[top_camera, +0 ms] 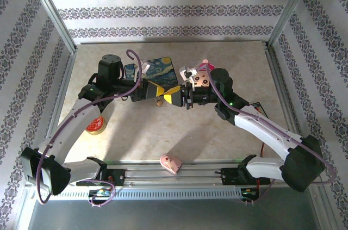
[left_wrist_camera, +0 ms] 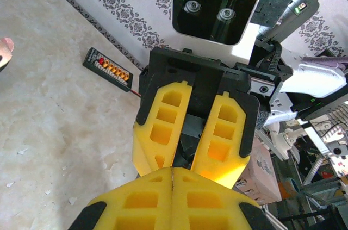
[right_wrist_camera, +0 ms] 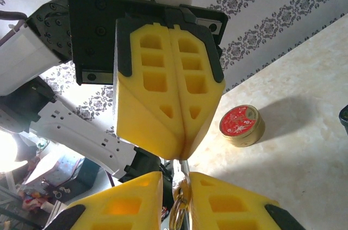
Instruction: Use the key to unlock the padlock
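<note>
The two arms meet nose to nose above the table (top_camera: 228,143), tips nearly touching. The left end effector (top_camera: 162,92) has its yellow fingers pressed flat together. In the right wrist view a thin pale sliver pokes out from their tip, and I take that for the key (right_wrist_camera: 183,166), pinched by its blade end. The right end effector (top_camera: 176,99) has its fingers closed to a narrow slot around a small brass-gold piece with a ring-like curve. I read that as the key's ring end, held up off the table.

What matters is the line between them. The key lies straight ahead of the left fingertips, its long axis running along the fingers and pointing into the slot of the right end effector directly opposite. The right fingers sit on either side of the key's free end, very close. The left arm is the one passing the key over, while the right closes on it. The painted box (top_camera: 161,71) lies just behind the meeting tips, out of the way
</note>
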{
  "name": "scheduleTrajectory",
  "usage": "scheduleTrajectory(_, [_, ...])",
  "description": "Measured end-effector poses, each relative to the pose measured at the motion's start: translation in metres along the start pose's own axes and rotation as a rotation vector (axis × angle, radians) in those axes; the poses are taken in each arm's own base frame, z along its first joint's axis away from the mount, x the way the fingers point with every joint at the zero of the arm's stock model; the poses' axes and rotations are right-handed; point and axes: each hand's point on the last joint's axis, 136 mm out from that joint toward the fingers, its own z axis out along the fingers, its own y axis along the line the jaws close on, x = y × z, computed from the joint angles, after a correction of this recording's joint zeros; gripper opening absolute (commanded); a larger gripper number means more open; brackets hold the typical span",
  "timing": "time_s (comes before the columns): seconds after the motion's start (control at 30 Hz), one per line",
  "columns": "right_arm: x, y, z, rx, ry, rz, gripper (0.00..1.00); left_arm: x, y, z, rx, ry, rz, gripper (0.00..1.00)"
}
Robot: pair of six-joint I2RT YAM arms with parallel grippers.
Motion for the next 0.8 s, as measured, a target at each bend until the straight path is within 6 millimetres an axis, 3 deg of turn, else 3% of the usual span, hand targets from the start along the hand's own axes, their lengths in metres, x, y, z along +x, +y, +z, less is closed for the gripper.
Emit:
scheduleTrajectory(0.27, [-0.002, 0.0, -0.001, 0.001, -0.006, 0.01, 0.13, -0.001, -0.002, 0.0, 0.014, -0.009, 0.005, 0.0])
scheduleTrajectory(0.47, [-0.004, -0.001, -0.002, 0.004, -0.014, 0.014, 0.0, -0.003, -0.001, -0.001, 0.018, -0.024, 0.003, 0.0])
scheduleTrajectory(0.6, [-0.006, -0.001, -0.003, 0.004, -0.019, 0.008, 0.0, -0.004, -0.001, -0.002, 0.025, -0.035, -0.007, 0.0])
scheduleTrajectory(0.67, [-0.008, -0.002, -0.003, 0.009, -0.027, 0.003, 0.0, -0.005, 0.0, -0.002, 0.031, -0.041, -0.012, 0.09])
scheduleTrajectory(0.8, [-0.011, -0.002, -0.007, 0.022, -0.044, -0.004, 0.0, -0.011, 0.007, -0.007, 0.011, -0.076, -0.036, 0.66])
